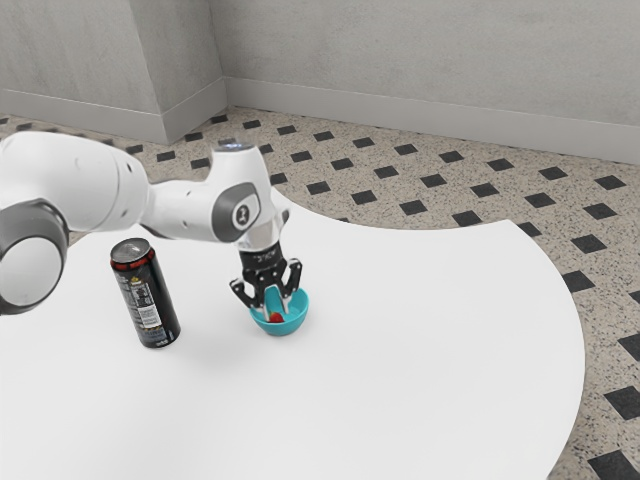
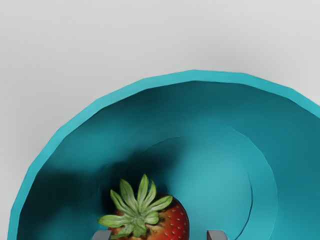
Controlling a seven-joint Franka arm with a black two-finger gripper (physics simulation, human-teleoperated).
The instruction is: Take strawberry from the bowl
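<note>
1. White bench (image 1: pixel 430 345) with a curved edge fills the foreground, set before a speckled floor (image 1: pixel 396 215) inlaid with dark diamonds and pale gray walls (image 1: pixel 420 60).
2. White Franka arm (image 1: pixel 185 208) enters from the exterior view's left and reaches over the bench.
3. Black drink can (image 1: pixel 151 302), banded in red below its silver top, stands upright toward the exterior view's left.
4. Black end effector (image 1: pixel 277 313) points down into the bowl, its two fingers held wide, gripping nothing.
5. Turquoise bowl (image 1: pixel 280 329), faceted at the rim, sits on the bench, apart from the can.
6. Red strawberry (image 2: pixel 150 216), capped with green leaves, lies inside the bowl, off center, between the fingertips; it is close to one, with a visible gap to the other.
</note>
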